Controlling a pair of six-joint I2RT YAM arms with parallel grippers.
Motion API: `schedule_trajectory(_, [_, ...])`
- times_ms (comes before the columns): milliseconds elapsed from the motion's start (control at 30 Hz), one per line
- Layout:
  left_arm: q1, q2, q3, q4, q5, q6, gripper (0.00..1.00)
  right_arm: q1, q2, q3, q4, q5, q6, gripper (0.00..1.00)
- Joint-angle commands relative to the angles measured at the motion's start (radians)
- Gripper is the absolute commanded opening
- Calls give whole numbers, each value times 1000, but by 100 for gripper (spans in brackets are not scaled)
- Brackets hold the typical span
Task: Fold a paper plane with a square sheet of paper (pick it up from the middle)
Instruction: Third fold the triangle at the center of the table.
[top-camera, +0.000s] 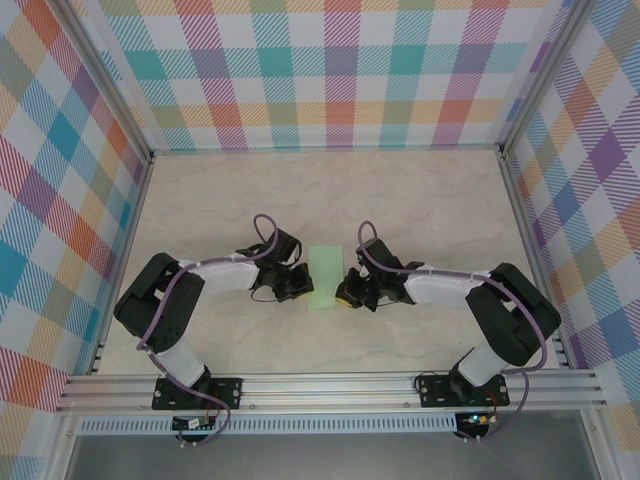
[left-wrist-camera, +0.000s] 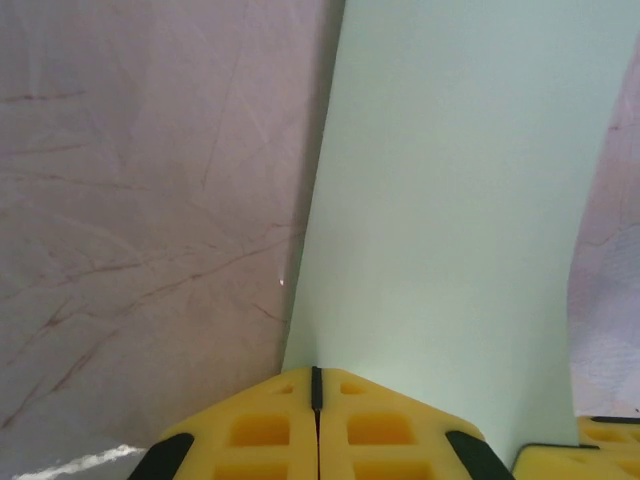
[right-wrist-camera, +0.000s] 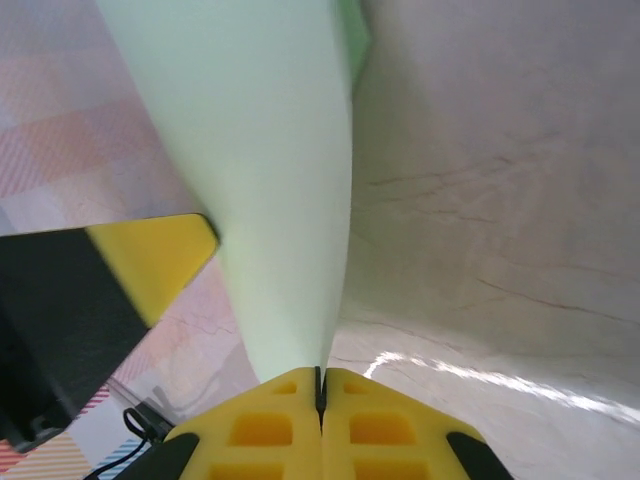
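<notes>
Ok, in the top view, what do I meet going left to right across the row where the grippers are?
left arm → left gripper → sheet of paper → right gripper → right arm

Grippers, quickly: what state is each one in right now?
Left gripper: closed, pinching an edge of the paper sheet.
Right gripper: closed, pinching the same paper sheet.

Black-jointed arms (top-camera: 215, 272) with white link shells, looping purple cables (top-camera: 262, 225), yellow grid-moulded fingers (left-wrist-camera: 260, 430) with black corners
</notes>
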Motion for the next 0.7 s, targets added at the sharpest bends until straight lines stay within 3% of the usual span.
schedule_trajectory(0, [-10, -81, 21, -5, 25, 45, 9, 7, -34, 22, -133, 3, -37, 0])
schedule_trajectory(400, [-10, -59, 52, 82, 59, 79, 12, 7, -60, 31, -258, -51, -110, 0])
schedule_trajectory(567, [-10, -123, 33, 25, -102, 69, 12, 7, -60, 59, -228, -27, -117, 0])
schedule_trajectory(667, [-10, -168, 3, 32, -142, 60, 12, 7, -42, 91, -210, -17, -126, 0])
